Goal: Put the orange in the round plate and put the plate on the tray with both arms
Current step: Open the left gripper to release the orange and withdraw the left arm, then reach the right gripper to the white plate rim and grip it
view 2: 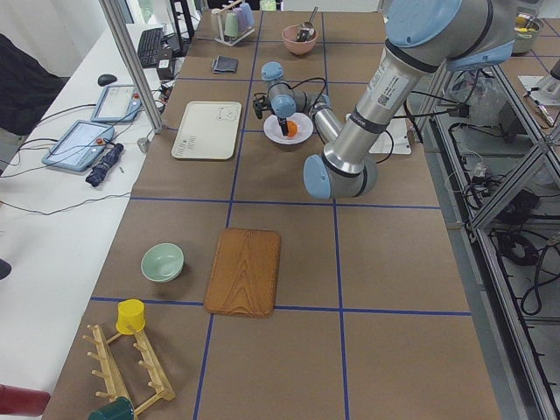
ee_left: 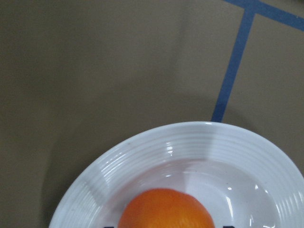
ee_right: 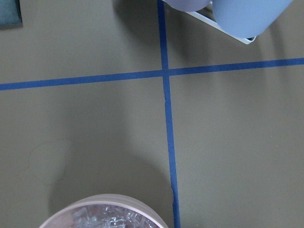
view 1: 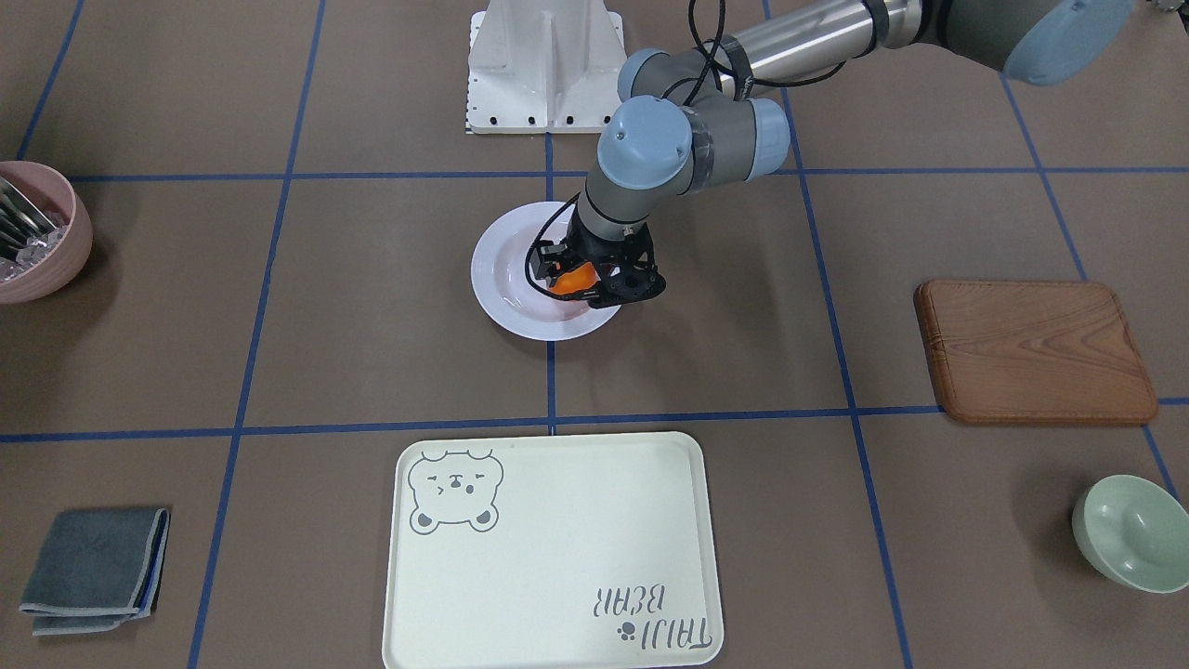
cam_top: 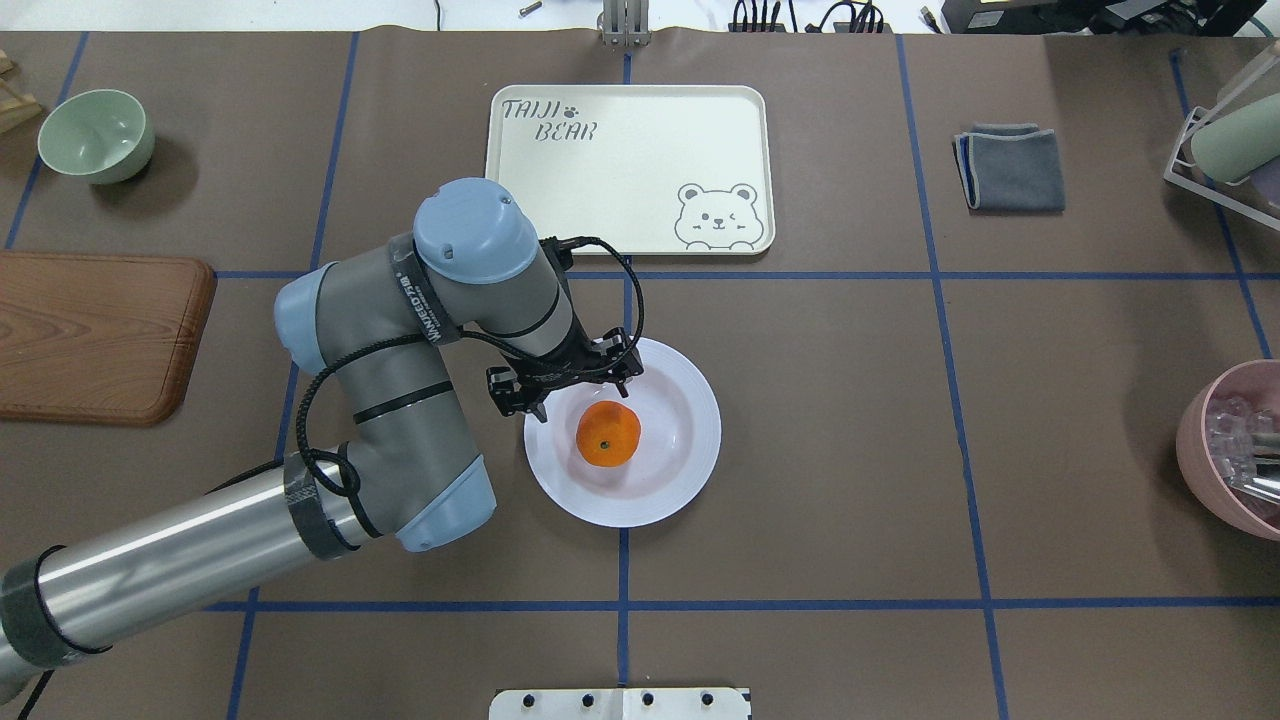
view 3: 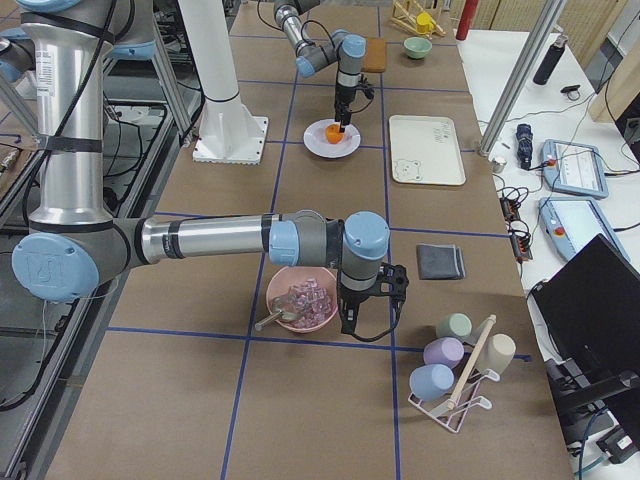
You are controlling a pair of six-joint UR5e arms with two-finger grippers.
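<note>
Brown-papered, the table [cam_top: 820, 450] carries everything. Between the fingers of the left gripper [view 1: 583, 284] the orange [cam_top: 608, 435] is seen, in the round plate [cam_top: 690, 400] beneath them; whether it is pinched or free cannot be told. Raised with fingers almost fully opened, it could be dragged out. Its stem dot is turned upward; no long axis is shown. The tray [cam_top: 620, 170] lies well beyond.

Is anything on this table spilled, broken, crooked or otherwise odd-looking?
Nothing stands out. The small bright-orange mandarin sits whole in the glossy white round plate, and the pale cream rectangular tray lies flat and undamaged.
</note>
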